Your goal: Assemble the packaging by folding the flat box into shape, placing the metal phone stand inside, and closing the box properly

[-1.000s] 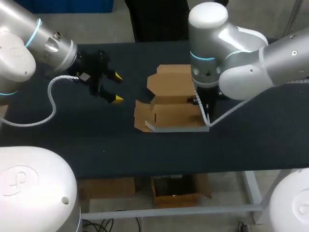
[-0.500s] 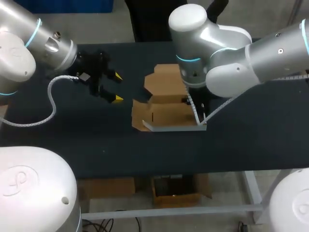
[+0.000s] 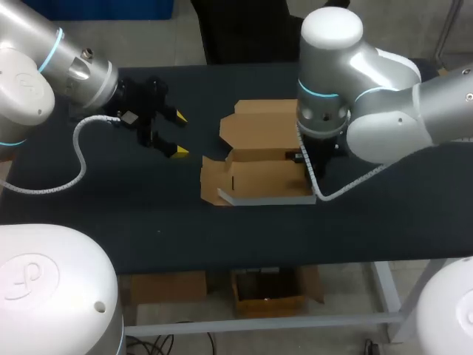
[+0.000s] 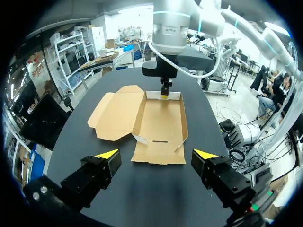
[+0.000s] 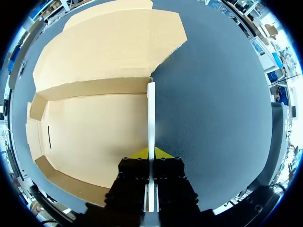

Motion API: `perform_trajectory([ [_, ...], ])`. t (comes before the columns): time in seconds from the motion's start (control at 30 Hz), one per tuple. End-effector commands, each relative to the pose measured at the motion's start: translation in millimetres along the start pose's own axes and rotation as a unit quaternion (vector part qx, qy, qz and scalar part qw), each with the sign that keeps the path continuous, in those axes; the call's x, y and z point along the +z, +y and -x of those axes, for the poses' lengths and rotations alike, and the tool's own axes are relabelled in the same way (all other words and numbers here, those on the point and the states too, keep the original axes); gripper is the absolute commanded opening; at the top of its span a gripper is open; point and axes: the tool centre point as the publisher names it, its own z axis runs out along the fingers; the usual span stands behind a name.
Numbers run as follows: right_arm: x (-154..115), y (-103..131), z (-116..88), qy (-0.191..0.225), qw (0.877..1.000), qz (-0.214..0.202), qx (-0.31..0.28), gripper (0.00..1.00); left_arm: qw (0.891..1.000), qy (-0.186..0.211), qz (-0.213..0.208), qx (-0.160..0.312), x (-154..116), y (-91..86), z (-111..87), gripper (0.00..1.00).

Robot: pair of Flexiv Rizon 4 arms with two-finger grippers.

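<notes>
The right arm (image 3: 332, 44) leans in over the lid, then swings back out to its own side. The box (image 3: 259, 177) creeps a little toward the left arm's side, dragged by the right gripper (image 5: 151, 153) pinching its end wall.

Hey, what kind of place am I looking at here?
Probably a robotic packaging test bench: a dark table, the right fingers pinching one wall of a half-folded cardboard box, and the left fingers open nearby.

Passage: tabletop (image 3: 198, 133) between left gripper (image 3: 178, 134) and cardboard box (image 3: 259, 177); obstruction: right arm (image 3: 347, 111) over box's right end.
</notes>
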Motion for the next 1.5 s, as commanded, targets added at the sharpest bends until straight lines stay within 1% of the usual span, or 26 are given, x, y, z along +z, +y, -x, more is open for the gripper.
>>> perform_trajectory([
  [0.03,0.0,-3.1,7.2,0.043,0.999,0.004,-0.004,0.00,1.000,0.002,0.002,0.000,-0.5,-0.4,0.6,1.00],
  [0.5,2.2,-1.1,6.2,0.044,0.999,-0.009,-0.007,0.00,1.000,0.002,0.002,0.000,-0.5,-0.4,0.6,1.00],
  [0.8,-2.2,0.7,4.1,0.034,0.999,-0.013,-0.010,0.00,1.000,0.002,0.002,0.000,-0.5,-0.4,0.6,1.00],
  [1.03,1.5,-0.2,3.1,0.031,0.999,-0.021,-0.006,0.00,1.000,0.002,0.002,0.000,-0.5,-0.4,0.6,1.00],
  [1.5,1.5,-1.0,3.3,0.030,0.999,-0.022,-0.001,0.00,1.000,0.002,0.002,0.000,-0.5,-0.4,0.6,1.00],
])
